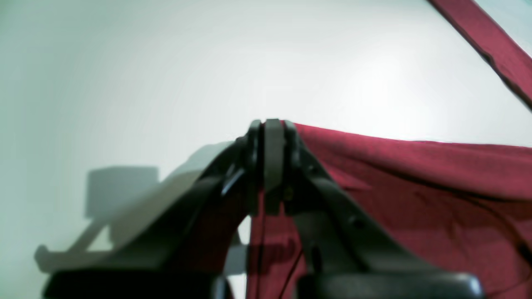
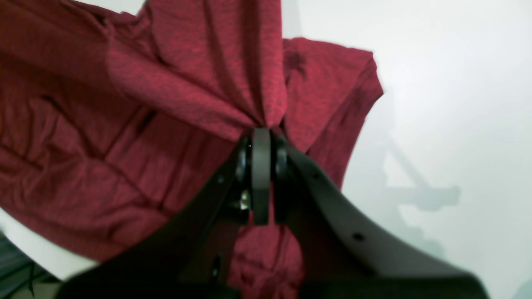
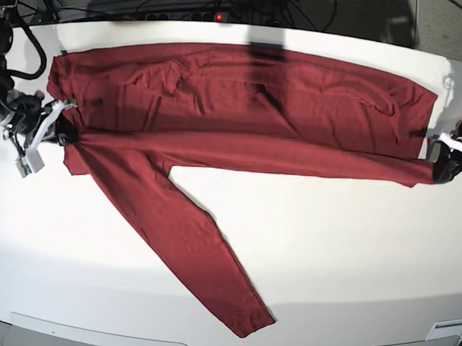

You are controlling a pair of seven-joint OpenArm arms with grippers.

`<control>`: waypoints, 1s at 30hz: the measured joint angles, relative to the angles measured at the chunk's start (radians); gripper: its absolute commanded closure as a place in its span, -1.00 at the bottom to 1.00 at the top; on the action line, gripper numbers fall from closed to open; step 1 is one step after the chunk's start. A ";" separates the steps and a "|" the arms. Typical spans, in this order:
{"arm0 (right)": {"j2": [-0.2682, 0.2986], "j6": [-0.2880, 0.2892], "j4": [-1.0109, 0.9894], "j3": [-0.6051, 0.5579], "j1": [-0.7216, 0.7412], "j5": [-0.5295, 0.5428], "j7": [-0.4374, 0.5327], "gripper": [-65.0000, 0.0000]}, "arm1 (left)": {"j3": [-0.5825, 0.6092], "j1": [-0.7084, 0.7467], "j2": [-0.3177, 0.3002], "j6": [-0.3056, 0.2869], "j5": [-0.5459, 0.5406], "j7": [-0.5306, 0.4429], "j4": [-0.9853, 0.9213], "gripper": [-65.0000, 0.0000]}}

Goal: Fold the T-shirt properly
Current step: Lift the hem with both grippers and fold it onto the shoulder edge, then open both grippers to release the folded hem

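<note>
The shirt lies spread across the far half of the white table, reaching nearly from one side to the other. Its near edge is a long straight fold that runs between the two grippers. One sleeve goes out from the body diagonally toward the near edge of the table, and it lies flat there. The fabric of the body has many soft wrinkles.

The right gripper is at the left end of the fold in the base view. Its jaws are together and they pinch the cloth. In the right wrist view the fabric gathers into tight pleats just at the tips of the right gripper, and it spreads out from there to the left and upward.

The left gripper is at the other end of the fold, on the right side of the base view. Its jaws are also clamped on the shirt. In the left wrist view the cloth hangs from the tips of the left gripper to the right, and a narrow strip crosses the upper right corner.

Behind the table, cables lie on a dark floor.
</note>
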 measured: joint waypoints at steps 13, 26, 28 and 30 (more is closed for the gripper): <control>-0.002 0.000 0.001 0.000 -0.113 -0.011 0.006 1.00 | -0.056 0.105 0.003 0.000 0.015 0.025 0.002 1.00; -0.002 0.000 0.001 0.000 -0.105 -0.061 -0.002 0.21 | -0.056 0.113 0.006 0.000 0.044 0.031 0.002 0.15; -0.002 0.000 0.001 0.000 -0.087 -0.061 -0.003 0.21 | -0.056 0.113 0.005 0.001 0.044 0.032 0.002 0.07; -0.002 0.000 0.001 0.000 -0.060 -0.061 -0.002 0.21 | -0.056 0.113 0.006 0.000 0.045 0.038 0.002 0.07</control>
